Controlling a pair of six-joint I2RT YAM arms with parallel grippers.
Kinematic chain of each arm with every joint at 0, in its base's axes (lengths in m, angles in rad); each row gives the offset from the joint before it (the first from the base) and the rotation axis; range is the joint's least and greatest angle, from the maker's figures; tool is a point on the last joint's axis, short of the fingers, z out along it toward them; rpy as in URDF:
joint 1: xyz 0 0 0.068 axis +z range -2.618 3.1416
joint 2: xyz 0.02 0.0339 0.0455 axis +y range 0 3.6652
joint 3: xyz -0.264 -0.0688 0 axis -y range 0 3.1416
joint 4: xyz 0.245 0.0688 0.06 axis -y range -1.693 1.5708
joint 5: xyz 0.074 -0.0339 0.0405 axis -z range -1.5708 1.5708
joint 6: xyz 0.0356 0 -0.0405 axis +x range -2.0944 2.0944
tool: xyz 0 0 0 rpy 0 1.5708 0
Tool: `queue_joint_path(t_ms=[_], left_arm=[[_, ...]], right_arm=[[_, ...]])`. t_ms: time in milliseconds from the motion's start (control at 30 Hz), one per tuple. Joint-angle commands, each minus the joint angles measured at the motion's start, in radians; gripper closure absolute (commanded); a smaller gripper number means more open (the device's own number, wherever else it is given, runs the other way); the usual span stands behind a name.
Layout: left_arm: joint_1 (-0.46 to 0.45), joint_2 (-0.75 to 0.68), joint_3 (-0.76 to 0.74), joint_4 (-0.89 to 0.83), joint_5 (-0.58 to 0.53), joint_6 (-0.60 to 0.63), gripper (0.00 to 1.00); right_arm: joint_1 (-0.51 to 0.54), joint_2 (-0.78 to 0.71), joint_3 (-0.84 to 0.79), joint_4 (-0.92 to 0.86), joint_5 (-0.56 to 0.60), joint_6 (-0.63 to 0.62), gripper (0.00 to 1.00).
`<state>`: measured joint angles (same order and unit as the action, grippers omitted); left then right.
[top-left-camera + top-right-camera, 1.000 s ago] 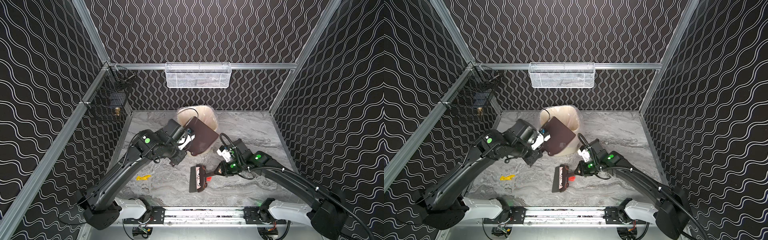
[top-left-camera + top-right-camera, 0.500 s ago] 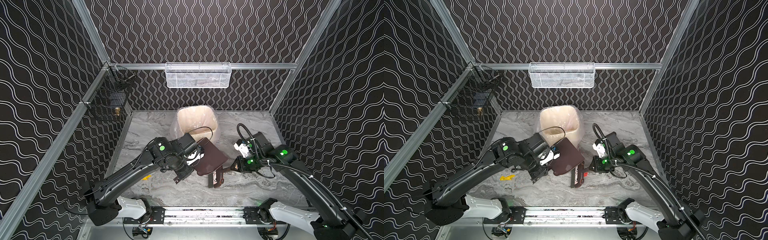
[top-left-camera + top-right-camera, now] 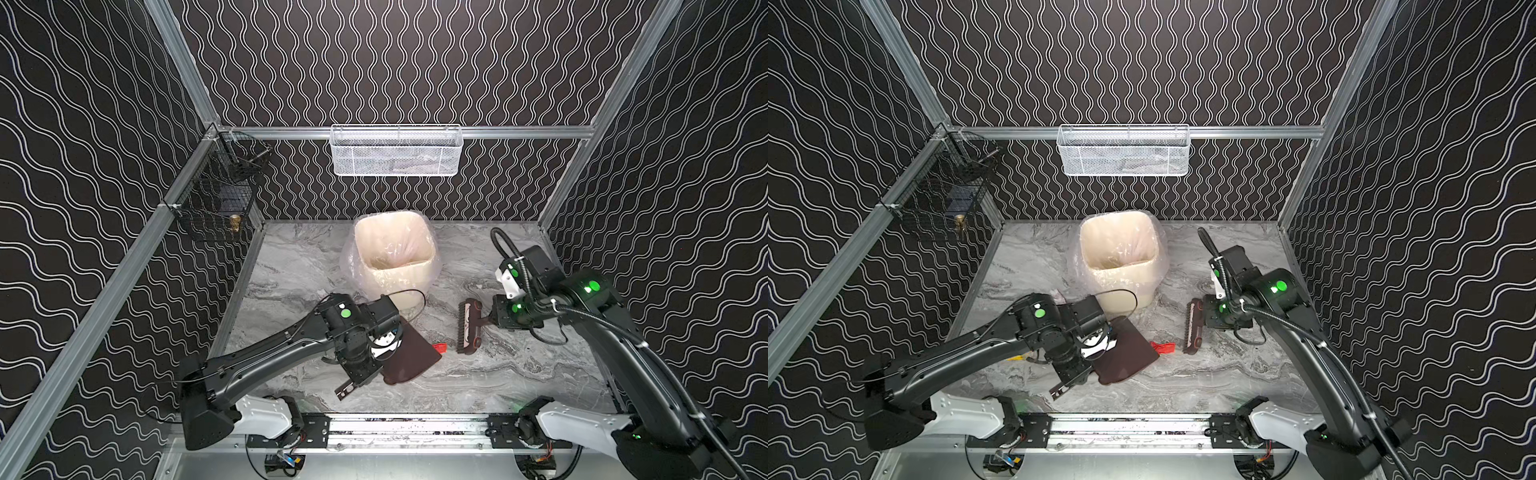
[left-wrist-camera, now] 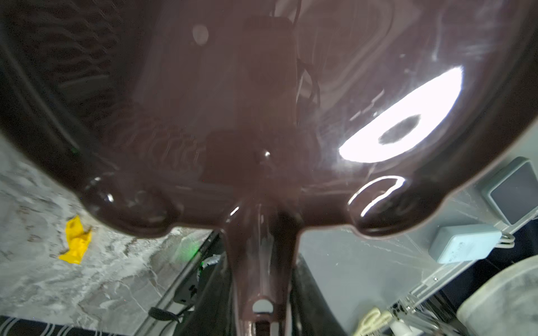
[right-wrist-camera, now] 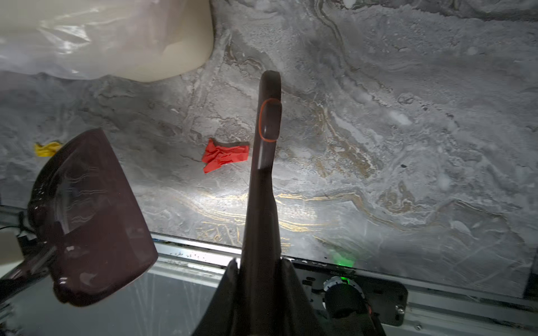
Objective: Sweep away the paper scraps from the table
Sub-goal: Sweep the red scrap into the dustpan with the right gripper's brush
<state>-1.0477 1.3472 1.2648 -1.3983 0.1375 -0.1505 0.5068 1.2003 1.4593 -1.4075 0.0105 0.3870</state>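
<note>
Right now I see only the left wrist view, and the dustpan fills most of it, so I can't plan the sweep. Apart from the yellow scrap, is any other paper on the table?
Observer: Yes. A red paper scrap lies on the table, between the front edge of the dustpan and the brush.
Operator: Who has the brush?
Observer: The right gripper is shut on its handle, and its head is close beside the red scrap.
Operator: Where is the bin?
Observer: The lined bin stands upright behind both tools, toward the far side of the table.
</note>
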Motion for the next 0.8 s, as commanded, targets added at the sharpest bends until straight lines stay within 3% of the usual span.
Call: queue_joint_path(t_ms=[0,233,767], left_arm=[[-0.021,0.037,-0.031,0.007,0.009,-0.006,1.0],[-0.06,0.119,-0.063,0.021,-0.017,-0.001,1.0],[-0.117,0.303,-0.109,0.119,-0.192,-0.055,1.0]], right_arm=[[-0.001,0.039,-0.002,-0.027,0.071,-0.054,1.0],[-0.001,0.093,-0.03,0.02,0.043,-0.11,1.0],[0.001,0.188,-0.014,0.069,-0.021,-0.155,1.0]])
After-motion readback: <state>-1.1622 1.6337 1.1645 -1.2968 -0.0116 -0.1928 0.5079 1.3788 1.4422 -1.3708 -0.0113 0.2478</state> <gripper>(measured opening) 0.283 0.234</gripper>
